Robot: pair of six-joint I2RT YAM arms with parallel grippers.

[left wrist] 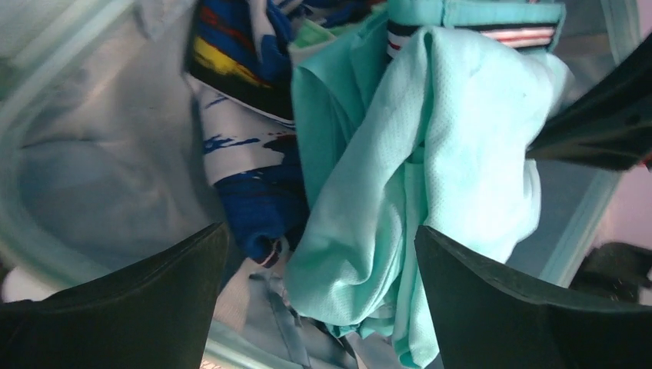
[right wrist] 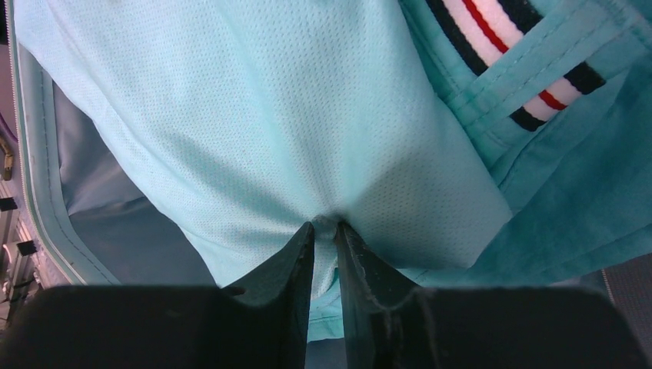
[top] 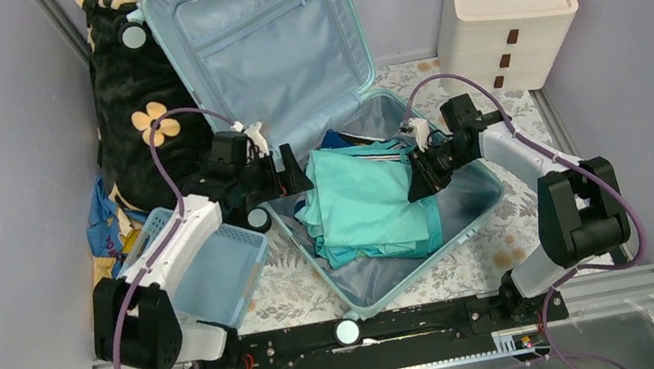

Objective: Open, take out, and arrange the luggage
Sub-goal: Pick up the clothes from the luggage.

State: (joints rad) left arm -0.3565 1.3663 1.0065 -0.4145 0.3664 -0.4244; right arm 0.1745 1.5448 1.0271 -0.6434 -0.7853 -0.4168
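The luggage point(top: 259, 54) lies open at mid-table. Its lid stands propped at the back and clothes are heaped in the lower shell. The right gripper point(right wrist: 324, 226) is clenched on a fold of the mint shirt point(top: 361, 199) at the right side of the luggage. The pinch looks shallow, with only a small pucker of mesh between the tips. The left gripper point(left wrist: 319, 229) is released, jaws wide, just inside the left rim of the luggage. The shirt's other edge hangs ahead of it and nothing is in its hold.

Several things could go wrong from here:
- The thin mesh may slide out of the shallow pinch as soon as the cloth takes weight.
- With only one side held, a lift would likely leave the shirt swinging and trailing over the rim instead of coming out flat.
- The shirt rests on a teal garment point(right wrist: 584, 192) and touches a printed one point(left wrist: 238, 69) toward the left wall. If the left gripper closes where it is, it could catch both layers and drag the pile out with it.
- A low pull could hook cloth on the luggage wall and shift the case, whose lid leans on the blanket point(top: 128, 87) behind it.

No brand, label or lettering can be read. The striped band point(right wrist: 523, 69) on the teal garment carries no text, and the printed garment shows only abstract blue, yellow and white shapes.
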